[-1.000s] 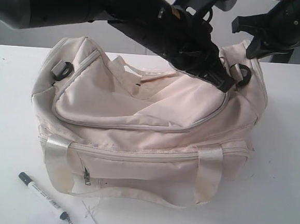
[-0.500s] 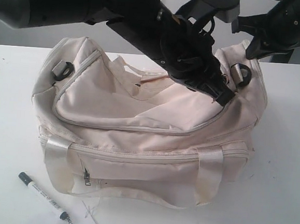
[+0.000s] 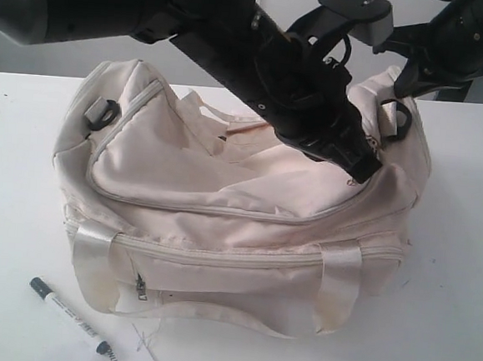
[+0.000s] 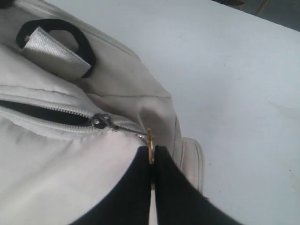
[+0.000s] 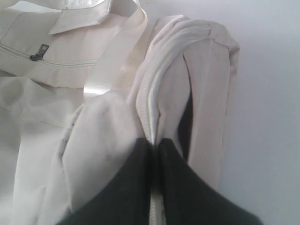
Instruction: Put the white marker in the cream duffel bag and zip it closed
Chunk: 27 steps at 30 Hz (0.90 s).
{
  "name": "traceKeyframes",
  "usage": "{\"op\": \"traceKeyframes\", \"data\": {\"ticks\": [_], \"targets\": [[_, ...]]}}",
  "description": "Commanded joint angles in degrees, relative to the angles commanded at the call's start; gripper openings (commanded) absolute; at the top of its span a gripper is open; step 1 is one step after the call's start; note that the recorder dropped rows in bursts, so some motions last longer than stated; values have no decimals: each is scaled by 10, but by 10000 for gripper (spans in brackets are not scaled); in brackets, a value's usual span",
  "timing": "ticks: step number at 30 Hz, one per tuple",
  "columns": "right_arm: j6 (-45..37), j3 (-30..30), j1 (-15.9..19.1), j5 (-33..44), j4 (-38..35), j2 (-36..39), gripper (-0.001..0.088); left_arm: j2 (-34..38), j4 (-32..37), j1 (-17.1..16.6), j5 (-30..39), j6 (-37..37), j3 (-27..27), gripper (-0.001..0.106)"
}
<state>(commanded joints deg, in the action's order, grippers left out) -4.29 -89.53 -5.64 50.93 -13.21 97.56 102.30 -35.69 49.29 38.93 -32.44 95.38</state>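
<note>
**Left hand drags the zipper pull farther toward the bag's right end**

Since a second ago the left hand (image 3: 366, 167) has slid lower and farther right along the curved top zipper of the cream duffel bag (image 3: 223, 196). The bag's right end still stands high, bunched up under the right arm (image 3: 453, 38). The top flap lies flatter than before.

In the left wrist view the left hand (image 4: 151, 157) is pinched shut on the gold ring pull (image 4: 150, 140). The zipper slider (image 4: 100, 121) sits just beside it, and a dark open gap runs away from the slider's far side.

In the right wrist view the right hand (image 5: 152, 147) is clamped on a fold of the bag's cream fabric beside a zipper seam.

The white marker (image 3: 70, 316) has not moved. It lies outside the bag on the tabletop (image 3: 450, 289), in front of the bag's front left corner. Its lower end is just beside a paper tag (image 3: 131, 357).

The tabletop is plain white, with a few small dark specks near its left edge. Behind it is a pale wall (image 3: 50, 61).
</note>
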Motion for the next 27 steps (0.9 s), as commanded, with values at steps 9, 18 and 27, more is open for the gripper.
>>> {"op": "traceKeyframes", "data": {"ticks": [9,18,27], "targets": [[3,0,0,2,-13,0,0,0,2,0,-5,-42,0,0],[3,0,0,34,-36,0,0,0,122,0,-94,-113,0,0],[3,0,0,43,-33,0,0,-3,228,0,-128,-113,0,0]]}}
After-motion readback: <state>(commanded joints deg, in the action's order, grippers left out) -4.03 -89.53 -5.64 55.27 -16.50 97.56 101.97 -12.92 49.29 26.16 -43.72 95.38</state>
